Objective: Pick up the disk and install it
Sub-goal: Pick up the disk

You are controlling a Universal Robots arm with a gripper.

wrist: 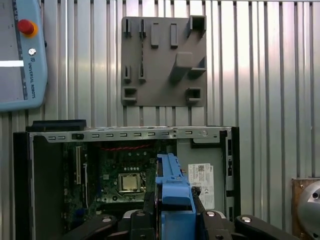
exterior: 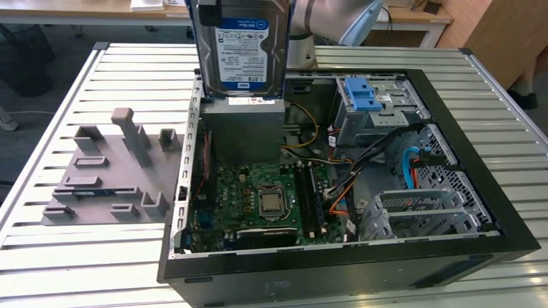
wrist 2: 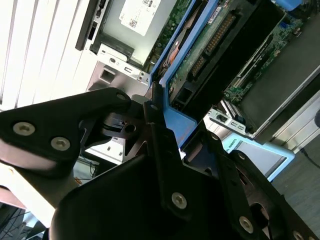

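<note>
Here the disk (exterior: 242,51) hangs upright over the open computer case (exterior: 342,273), its white-and-blue label turned toward the exterior view. In that view it shows above the grey metal box (exterior: 242,131) at the far side of the case, toward the exterior view's left; whether the two touch cannot be told. The jaws are opening on the disk: in both wrist views black fingers (wrist: 150,202) stand at its blue rail from either side, and the second wrist view shows the disk's (wrist 2: 200,47) green circuit face. The motherboard (exterior: 256,199) lies nearer in the case, and a blue latch bracket (exterior: 364,96) sits far right. On the slatted worktop (exterior: 86,256), left of the case, rests a grey fixture plate (exterior: 102,173).
</note>
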